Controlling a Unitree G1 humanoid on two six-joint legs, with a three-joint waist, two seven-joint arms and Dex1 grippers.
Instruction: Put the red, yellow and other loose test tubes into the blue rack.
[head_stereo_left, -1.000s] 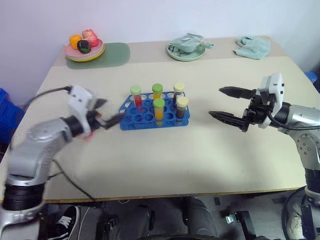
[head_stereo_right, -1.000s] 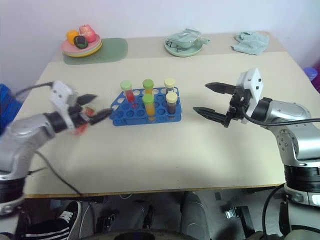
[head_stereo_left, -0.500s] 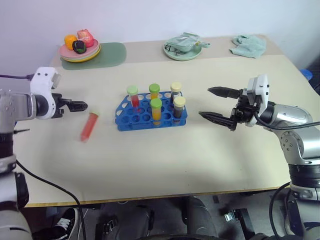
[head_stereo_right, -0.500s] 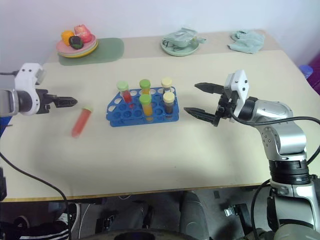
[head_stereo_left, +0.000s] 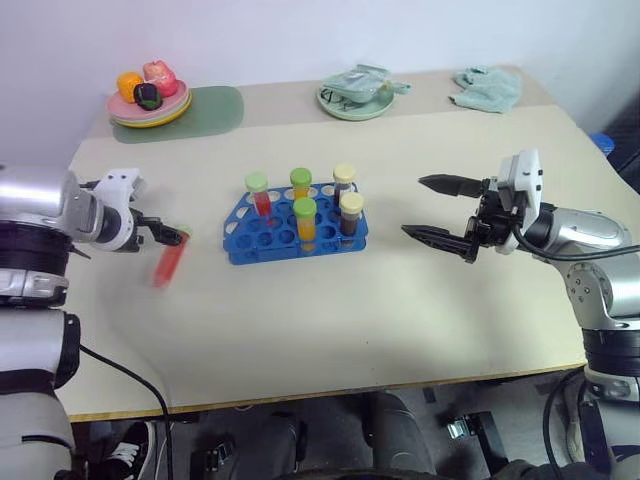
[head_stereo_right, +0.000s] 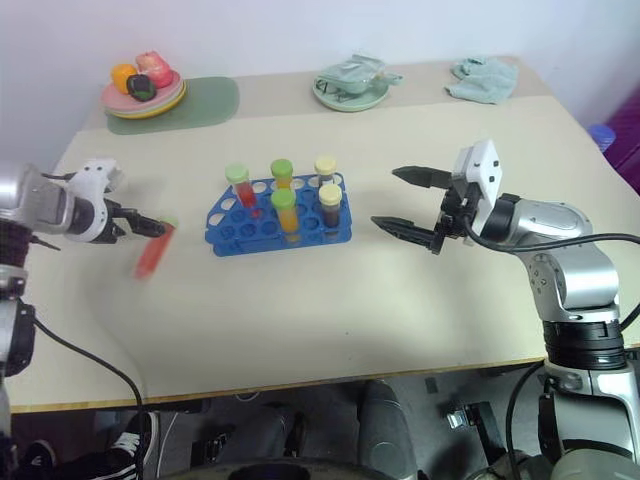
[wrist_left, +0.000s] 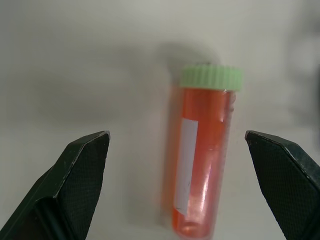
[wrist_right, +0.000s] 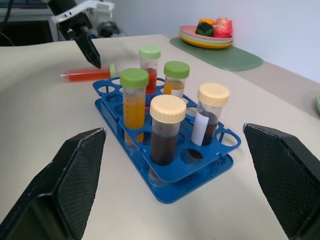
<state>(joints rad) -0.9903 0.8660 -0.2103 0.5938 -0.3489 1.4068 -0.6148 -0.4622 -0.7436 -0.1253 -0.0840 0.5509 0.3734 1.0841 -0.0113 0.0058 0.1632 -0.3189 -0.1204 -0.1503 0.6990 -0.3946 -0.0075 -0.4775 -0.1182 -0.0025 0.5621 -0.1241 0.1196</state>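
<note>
Lying on its side on the smooth beige tabletop (head_stereo_left: 330, 290), a clear plastic tube of red-orange liquid with a ribbed pale-green cap (wrist_left: 202, 155) waited just left of the bright blue perforated plastic rack (head_stereo_left: 262, 230), where five capped tubes stood upright. The left gripper (wrist_left: 185, 175) hovered over it, jaws wide apart and empty. Well right of the rack, the right gripper (head_stereo_left: 440, 208) hung with jaws equally spread, holding nothing.

Fruit plate (head_stereo_left: 150, 103) on green mat (head_stereo_left: 200, 108), green dish (head_stereo_left: 352, 98), crumpled cloth (head_stereo_left: 487, 88)
</note>
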